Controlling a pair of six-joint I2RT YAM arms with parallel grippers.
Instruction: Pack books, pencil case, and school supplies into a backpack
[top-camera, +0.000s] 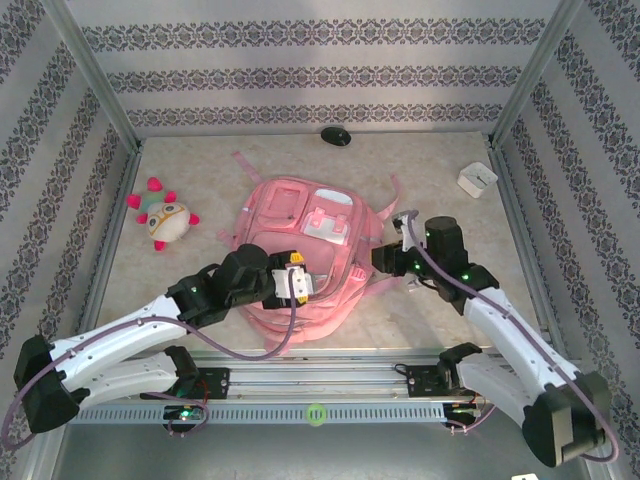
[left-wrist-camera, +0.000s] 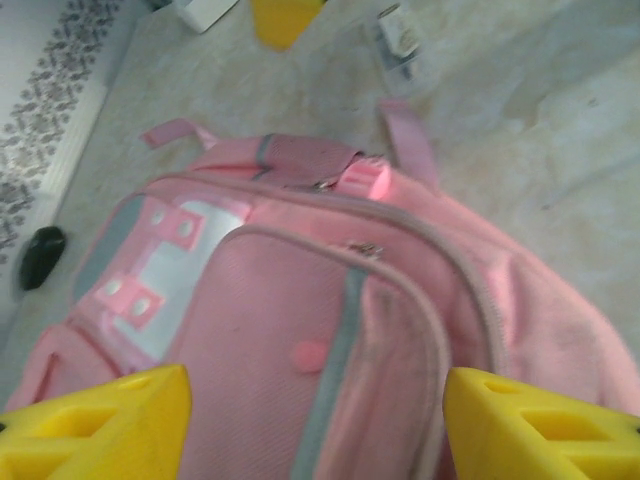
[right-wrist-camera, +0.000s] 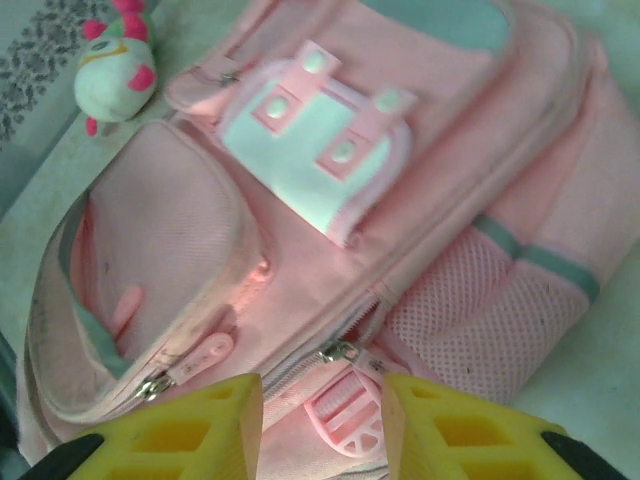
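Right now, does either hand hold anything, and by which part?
Nothing is held. The left hand is open over the backpack, and the right hand is open above its zipper.

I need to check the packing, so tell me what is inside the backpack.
Of the backpack only the pink outer cloth shows, from above and from both wrists. That cloth covers the inside, so whatever is packed in it is hidden.

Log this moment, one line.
left gripper open over backpack front | right gripper open by its zipper pulls | plush toy, white box outside backpack
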